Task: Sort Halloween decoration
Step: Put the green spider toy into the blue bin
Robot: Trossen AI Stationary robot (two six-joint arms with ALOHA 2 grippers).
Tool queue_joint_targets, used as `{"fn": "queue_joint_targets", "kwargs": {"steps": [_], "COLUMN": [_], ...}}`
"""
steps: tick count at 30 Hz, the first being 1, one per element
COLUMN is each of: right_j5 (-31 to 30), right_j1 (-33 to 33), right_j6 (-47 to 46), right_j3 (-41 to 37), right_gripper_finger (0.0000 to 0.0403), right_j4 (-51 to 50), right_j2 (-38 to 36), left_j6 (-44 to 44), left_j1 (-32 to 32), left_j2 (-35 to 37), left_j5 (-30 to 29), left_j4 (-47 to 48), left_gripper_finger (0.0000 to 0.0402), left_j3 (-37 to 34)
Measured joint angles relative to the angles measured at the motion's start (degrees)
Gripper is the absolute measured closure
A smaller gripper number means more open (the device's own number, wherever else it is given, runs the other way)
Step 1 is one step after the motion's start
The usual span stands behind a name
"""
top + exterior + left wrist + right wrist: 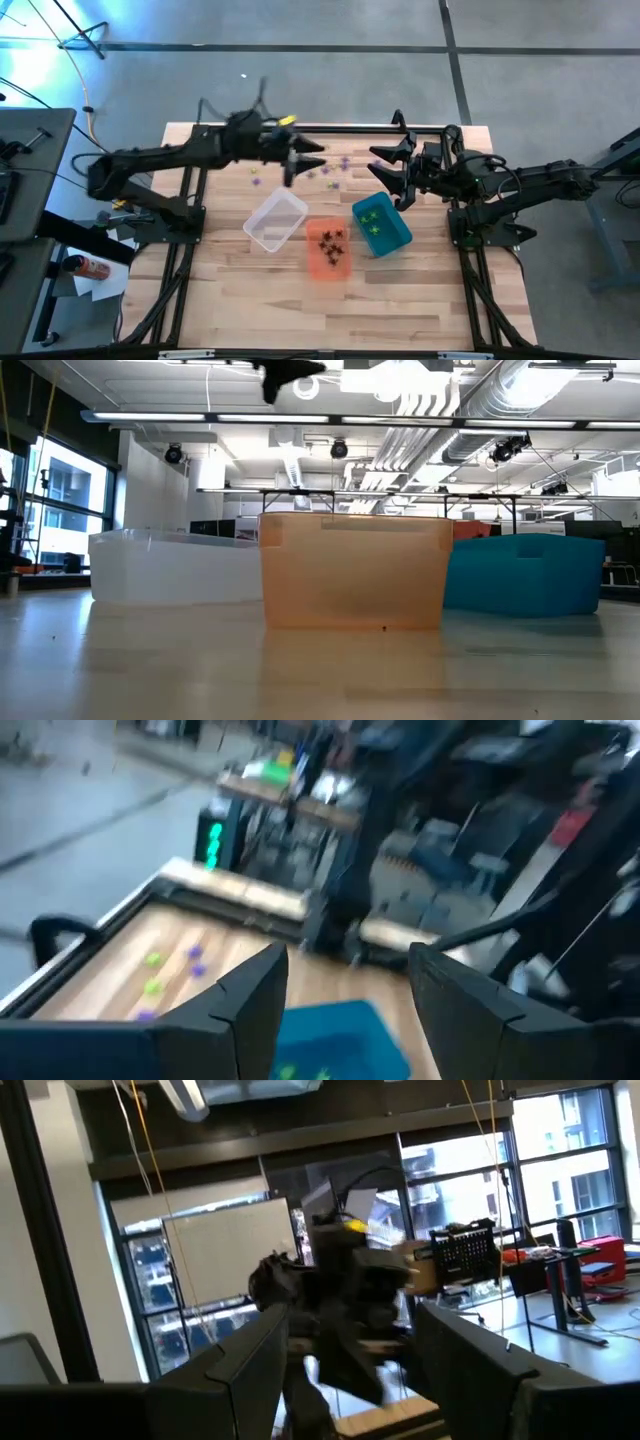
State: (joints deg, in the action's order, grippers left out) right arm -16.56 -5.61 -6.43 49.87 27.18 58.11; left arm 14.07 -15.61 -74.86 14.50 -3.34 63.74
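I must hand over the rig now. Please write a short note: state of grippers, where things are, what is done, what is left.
Left gripper: open, empty, raised above the far table area.
Right gripper: open, empty, beside the teal bin.
Done: black trinkets in the orange bin; green trinkets in the teal bin.
Clear bin looks empty.
Left: loose purple and green trinkets on the table behind the bins.
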Motion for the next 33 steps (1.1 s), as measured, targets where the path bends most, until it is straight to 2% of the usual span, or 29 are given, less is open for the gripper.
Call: {"fn": "queue_joint_targets", "kwargs": {"steps": [5,9,15,22,33], "right_j5": [0.0,0.0,0.0,-0.6,-7.3], "right_j1": [0.1,0.4,0.4,0.4,0.4], "right_j6": [-0.3,-1.2,-1.5,-7.6,-17.8], "right_j3": [0.0,0.0,0.0,0.0,0.0], "right_gripper_finger": [0.0188,0.0188,0.0188,0.0188,0.0188], "right_j4": [-3.3,-5.1,-5.2,-4.9,-0.8], "right_j2": [0.0,0.1,0.6,2.6,12.0], "left_j6": [4.4,6.3,4.9,1.8,0.5], "left_j1": [2.7,5.1,6.4,5.4,4.7], "left_j2": [10.3,15.8,20.6,25.9,33.6], "left_j5": [-0.5,-4.5,-6.6,-6.7,-6.4], "left_j4": [-14.0,-19.9,-19.9,-19.2,-8.4], "left_gripper_finger": [0.0211,0.0212,0.0212,0.0212,0.0212], "left_j3": [-14.4,-21.1,-23.3,-23.3,-23.3]}}
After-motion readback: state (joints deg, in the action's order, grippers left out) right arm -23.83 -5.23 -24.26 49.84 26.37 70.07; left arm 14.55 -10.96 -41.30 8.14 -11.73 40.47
